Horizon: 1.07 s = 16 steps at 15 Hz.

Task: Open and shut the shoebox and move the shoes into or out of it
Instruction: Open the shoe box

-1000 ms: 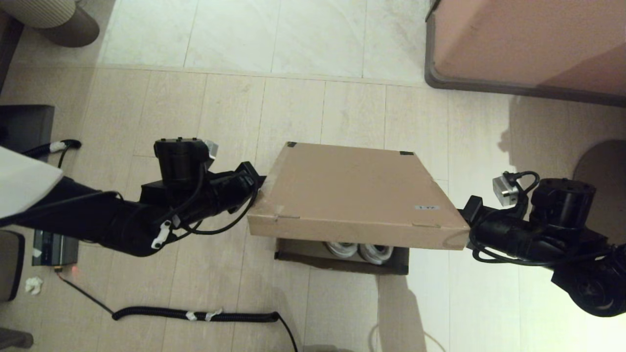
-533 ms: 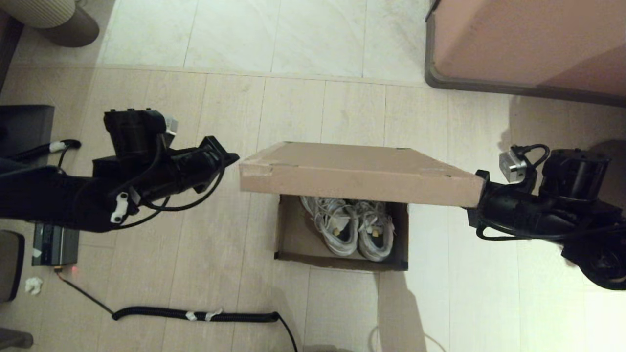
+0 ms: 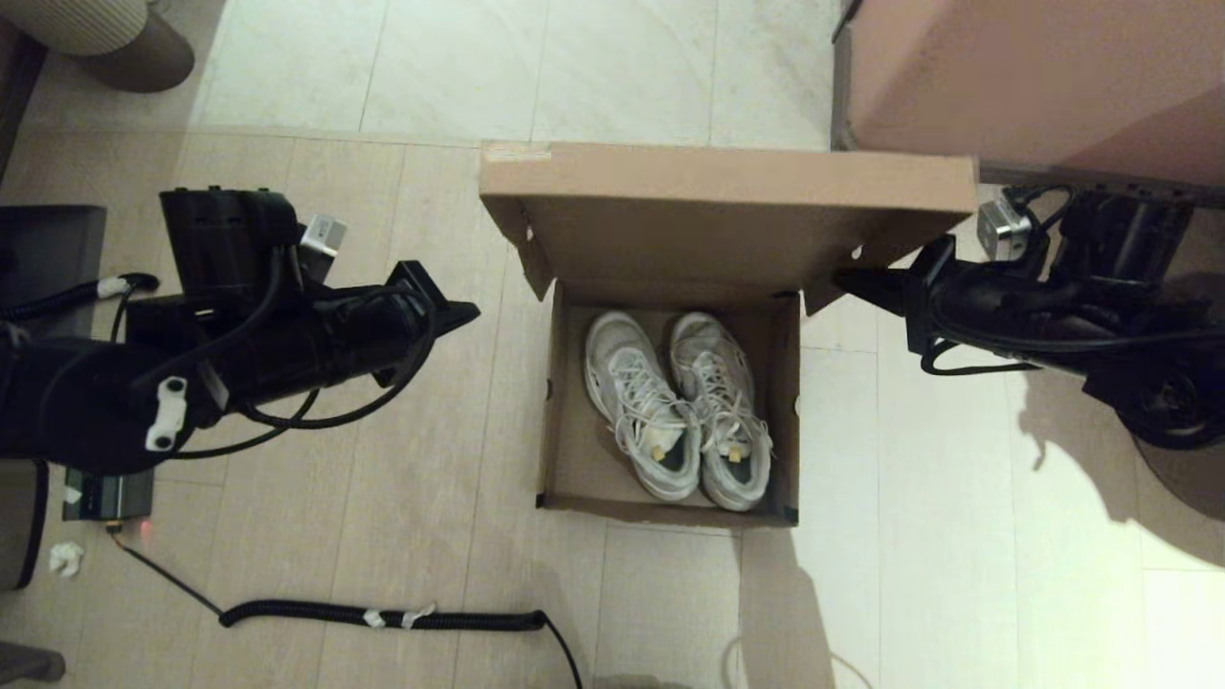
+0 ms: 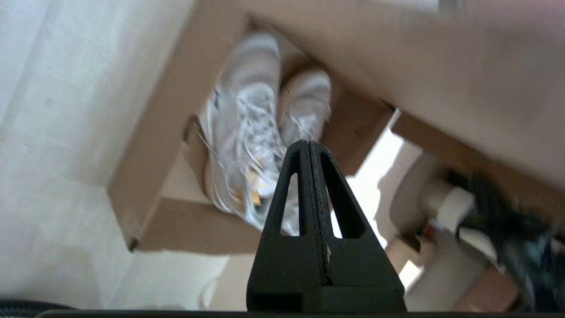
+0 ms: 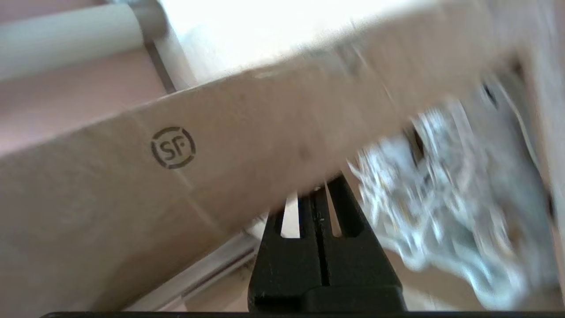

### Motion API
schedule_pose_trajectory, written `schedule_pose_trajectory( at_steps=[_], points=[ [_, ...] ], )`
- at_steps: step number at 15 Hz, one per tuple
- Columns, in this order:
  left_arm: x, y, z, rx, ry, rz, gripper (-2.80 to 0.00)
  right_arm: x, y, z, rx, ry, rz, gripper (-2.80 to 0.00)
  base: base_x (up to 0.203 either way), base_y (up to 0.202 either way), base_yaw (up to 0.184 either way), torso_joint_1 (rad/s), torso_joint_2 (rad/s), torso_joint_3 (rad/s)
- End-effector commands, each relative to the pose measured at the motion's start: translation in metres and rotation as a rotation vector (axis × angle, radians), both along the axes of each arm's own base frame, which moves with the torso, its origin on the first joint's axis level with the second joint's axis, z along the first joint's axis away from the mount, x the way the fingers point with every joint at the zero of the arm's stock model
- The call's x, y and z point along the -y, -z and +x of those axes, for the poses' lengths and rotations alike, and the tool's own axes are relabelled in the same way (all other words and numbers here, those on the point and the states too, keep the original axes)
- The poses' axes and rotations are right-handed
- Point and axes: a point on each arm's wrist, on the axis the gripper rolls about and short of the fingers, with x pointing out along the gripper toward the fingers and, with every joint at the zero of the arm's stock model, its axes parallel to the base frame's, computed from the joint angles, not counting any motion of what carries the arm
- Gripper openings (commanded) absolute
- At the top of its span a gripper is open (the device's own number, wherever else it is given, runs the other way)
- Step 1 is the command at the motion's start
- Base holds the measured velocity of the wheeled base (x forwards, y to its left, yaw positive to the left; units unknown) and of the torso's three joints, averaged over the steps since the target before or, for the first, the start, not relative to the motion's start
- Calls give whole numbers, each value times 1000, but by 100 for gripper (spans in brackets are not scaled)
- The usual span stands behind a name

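Observation:
The brown cardboard shoebox (image 3: 565, 421) stands open on the floor, its flap lid (image 3: 727, 211) raised and tilted back. Two white lace-up shoes (image 3: 675, 411) lie side by side inside, toes toward the far end. My right gripper (image 3: 847, 279) is shut, its tip against the underside of the lid's right side flap. In the right wrist view the lid (image 5: 176, 176) covers the tips of the right gripper (image 5: 318, 194), with the shoes (image 5: 441, 198) beyond. My left gripper (image 3: 469, 311) is shut and empty, hanging left of the box and apart from it; the left wrist view shows the shoes beyond this gripper (image 4: 309, 143).
A large pink-brown furniture block (image 3: 1034, 77) stands at the back right, close behind the lid's right corner. A coiled black cable (image 3: 383, 617) lies on the floor in front. A dark device (image 3: 105, 493) sits at the left edge.
The lid has swung from partly open further up and back, uncovering both shoes. My right gripper rose and moved back with it. My left gripper drew away to the left.

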Motion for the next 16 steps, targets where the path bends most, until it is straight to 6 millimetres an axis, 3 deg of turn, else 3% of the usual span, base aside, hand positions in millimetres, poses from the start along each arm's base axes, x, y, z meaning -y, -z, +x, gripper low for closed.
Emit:
schedule_pose_trajectory(
  at_steps=[1, 3, 7, 9, 10, 12, 13, 15, 16],
  points=[
    [4, -3, -6, 9, 18, -8, -280, 2, -2, 24, 16, 11, 6, -280, 0, 0, 0, 0, 0, 0],
    [6, -1, -5, 4, 20, -6, -280, 8, -6, 49, 42, 33, 10, -280, 0, 0, 0, 0, 0, 0],
    [13, 2, -7, 8, 39, 18, -280, 22, 7, 106, 65, 90, 7, -280, 0, 0, 0, 0, 0, 0],
    [14, 17, -2, 23, 37, 140, -280, 26, 15, 117, 58, 245, -39, -280, 0, 0, 0, 0, 0, 0],
    [15, 27, 4, 40, 34, 243, -280, 23, 22, 119, 72, 340, -145, -280, 0, 0, 0, 0, 0, 0],
    [22, 52, 18, 59, 39, 436, -280, 13, 39, 116, 101, 560, -477, -280, 0, 0, 0, 0, 0, 0],
    [35, 54, 21, 89, 48, 467, -280, 7, 41, 106, 100, 598, -578, -280, 0, 0, 0, 0, 0, 0],
    [39, 45, 19, 136, 38, 471, -280, -13, 19, 67, 147, 527, -629, -280, 0, 0, 0, 0, 0, 0],
    [34, 38, 15, 151, 22, 466, -280, -32, 17, 43, 150, 451, -669, -280, 0, 0, 0, 0, 0, 0]
  ],
)
